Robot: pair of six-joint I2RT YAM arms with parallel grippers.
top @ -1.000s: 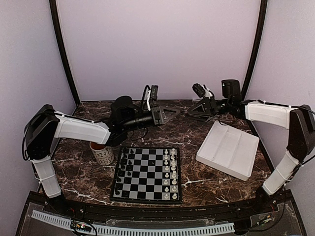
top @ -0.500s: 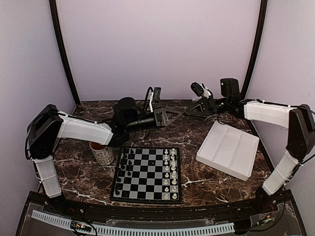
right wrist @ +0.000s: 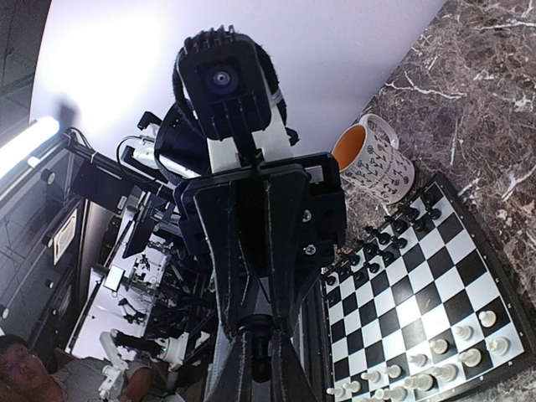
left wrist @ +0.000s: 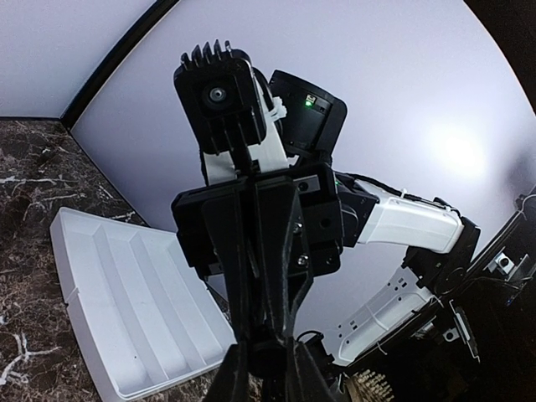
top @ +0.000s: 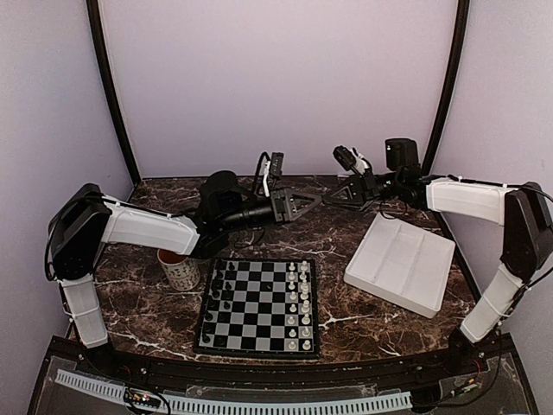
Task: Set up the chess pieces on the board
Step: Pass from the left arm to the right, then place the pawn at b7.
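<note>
Over the far side of the table [top: 337, 235], at 12 o'clock from the board [top: 259, 313], the left gripper [top: 316, 201] and right gripper [top: 330, 196] are held tip to tip, apparently so that something small may be passed across. Both pairs of jaws are seen pressed together; whether a piece is pinched cannot be told. The black chess pieces [top: 219, 292] are ranked along the board's 9 o'clock edge, white pieces [top: 298, 303] along its 3 o'clock edge. A mug [top: 180, 270] is set at 10 o'clock and a white tray [top: 400, 262] at 3 o'clock, both off the squares
</note>
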